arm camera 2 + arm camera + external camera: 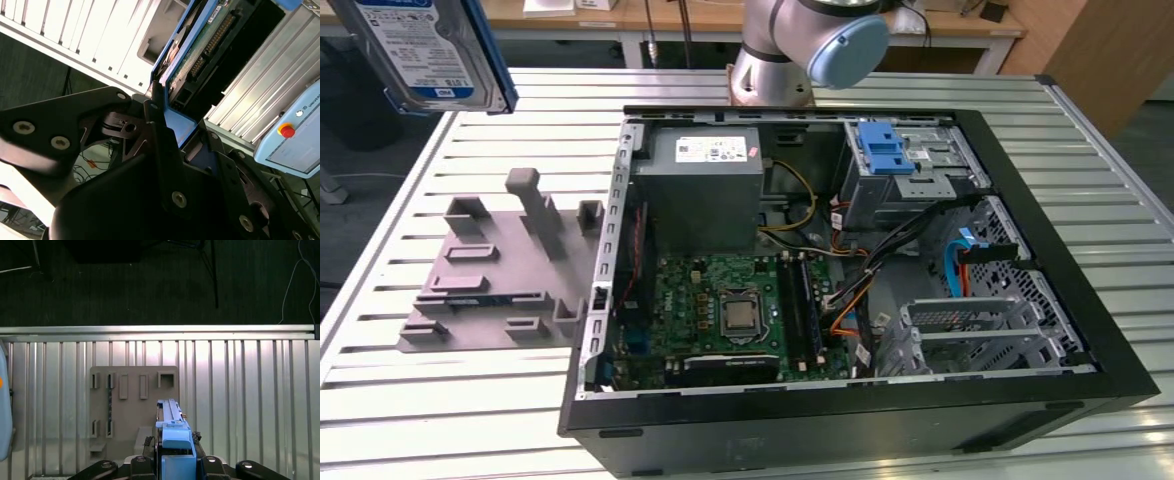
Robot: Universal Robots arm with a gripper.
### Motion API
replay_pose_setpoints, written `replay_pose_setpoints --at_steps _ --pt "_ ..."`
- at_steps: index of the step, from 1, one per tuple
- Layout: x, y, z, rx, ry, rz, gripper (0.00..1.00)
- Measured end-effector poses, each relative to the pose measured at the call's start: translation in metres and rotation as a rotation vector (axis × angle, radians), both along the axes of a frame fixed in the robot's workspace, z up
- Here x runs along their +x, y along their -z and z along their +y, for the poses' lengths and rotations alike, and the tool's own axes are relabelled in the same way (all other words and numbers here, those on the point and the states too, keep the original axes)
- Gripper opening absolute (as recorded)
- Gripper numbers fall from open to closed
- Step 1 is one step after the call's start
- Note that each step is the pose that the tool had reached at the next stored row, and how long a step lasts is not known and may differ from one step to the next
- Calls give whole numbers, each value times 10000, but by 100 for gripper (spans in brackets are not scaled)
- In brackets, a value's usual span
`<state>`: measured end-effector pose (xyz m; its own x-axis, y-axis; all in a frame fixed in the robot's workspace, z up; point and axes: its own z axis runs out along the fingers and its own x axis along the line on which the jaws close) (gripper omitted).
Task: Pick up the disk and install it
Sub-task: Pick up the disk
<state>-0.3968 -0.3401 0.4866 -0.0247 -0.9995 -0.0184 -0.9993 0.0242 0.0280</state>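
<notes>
In the exterior view the disk [434,48] hangs in the upper left corner, label facing out. It is high above the slatted surface [480,400] and well apart from the open case [854,420] lying mid-frame. A grey fixture [500,270] sits on the surface beside the case, toward the exterior view's left. The blue-latched bay [901,165] is in the case's upper right part. The step in hand looks like the carry. Doing it well, I judge, calls for a firm hold on the frame, the disk kept square to the bay, and enough height to clear the case wall.

In the second wrist view the claw [184,131] is clenched on the disk's blue frame. One black finger [161,130] presses the frame's edge, and the green board side of the disk [200,45] runs away from the fingertips. A pendant [290,135] with a red button lies beyond.

In the first wrist view the disk [172,425] is edge-on, standing straight out from between the claw's fingers. The fixture [130,405] lies on the surface beyond it.
</notes>
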Motion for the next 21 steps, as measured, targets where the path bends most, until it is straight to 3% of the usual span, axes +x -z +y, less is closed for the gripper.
replay_pose_setpoints --at_steps 21 --pt "46 0 -6 0 -1 0 36"
